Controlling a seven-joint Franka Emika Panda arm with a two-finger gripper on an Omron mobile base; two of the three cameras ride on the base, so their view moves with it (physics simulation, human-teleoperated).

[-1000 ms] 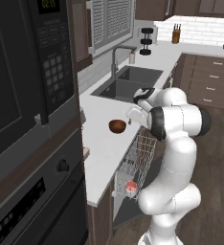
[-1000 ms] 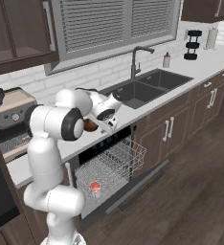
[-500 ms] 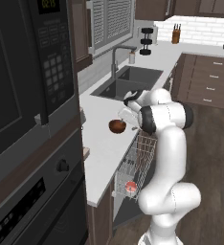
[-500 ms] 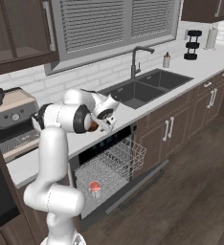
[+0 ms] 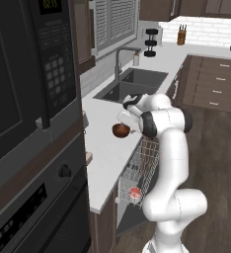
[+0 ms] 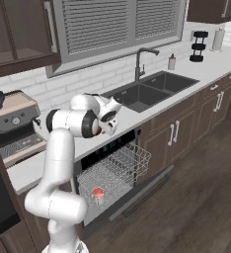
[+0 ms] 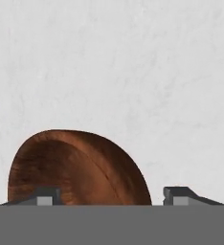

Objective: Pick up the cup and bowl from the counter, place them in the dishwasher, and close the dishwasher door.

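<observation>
The glossy dark reddish-brown bowl [image 5: 120, 130] sits on the white counter [image 5: 105, 153] near its front edge. My gripper [image 5: 124, 120] hangs just above it, open. In the hand view the bowl [image 7: 75, 167] lies close below. One fingertip [image 7: 48, 195] is over the bowl's inside, the other outside its right rim, so the rim's wall stands between them; gripper [image 7: 113, 196]. The reddish-pink cup [image 5: 134, 192] stands in the white wire rack [image 5: 146, 160] of the open dishwasher. From the right, the arm [image 6: 108, 128] hides most of the bowl, and the cup [image 6: 98, 192] shows above the lowered door [image 6: 146, 188].
The dark double sink [image 6: 149, 91] with its faucet lies further along the counter. A black wall oven [image 5: 33, 123] stands close on the left, an espresso machine [image 6: 11, 123] behind my arm. The pulled-out rack and lowered door jut over the wood floor.
My hand has swung in from the counter's edge and come down over the bowl. The bowl and the cup have stayed put.
</observation>
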